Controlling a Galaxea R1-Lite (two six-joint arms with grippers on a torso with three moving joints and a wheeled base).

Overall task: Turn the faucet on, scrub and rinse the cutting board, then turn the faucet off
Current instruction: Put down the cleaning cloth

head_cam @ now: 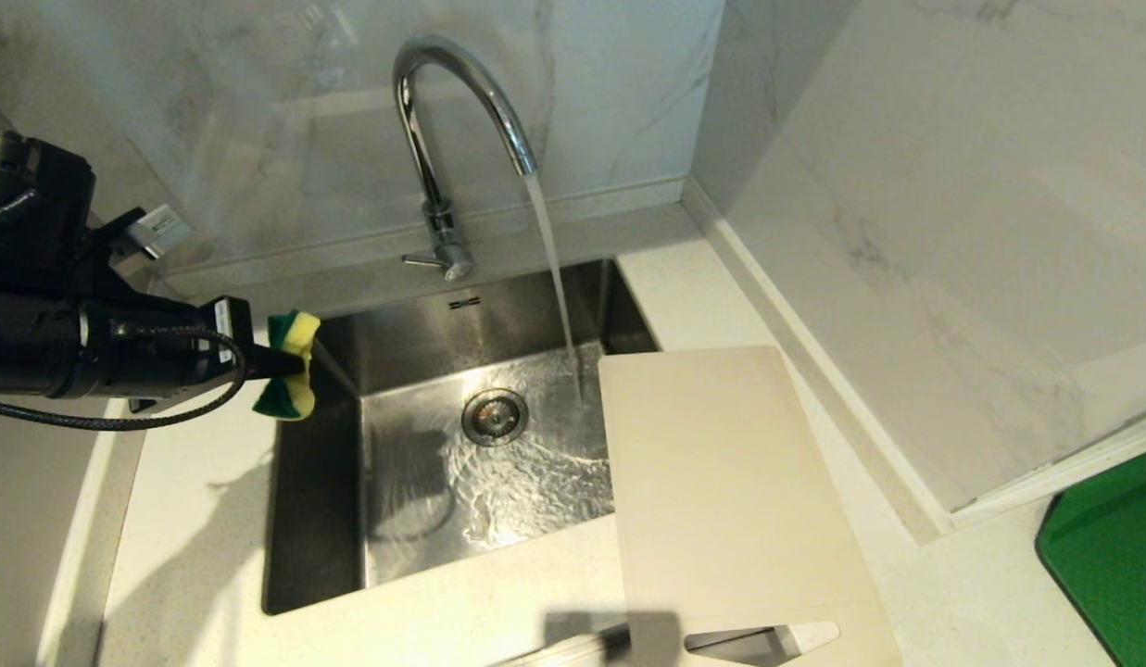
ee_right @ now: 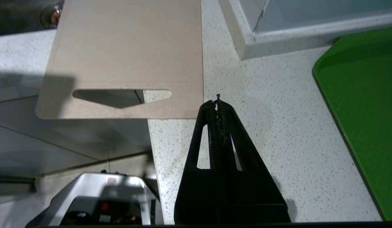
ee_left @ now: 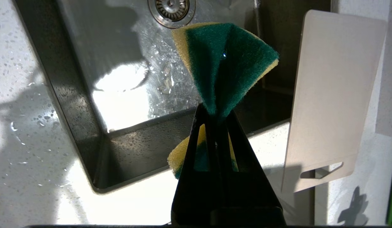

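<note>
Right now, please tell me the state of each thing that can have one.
faucet: running into the sink
cutting board: flat, partly over the sink, not under the stream
sponge: pinched, folded
left gripper: shut on sponge
right gripper: shut, empty, beside the board
</note>
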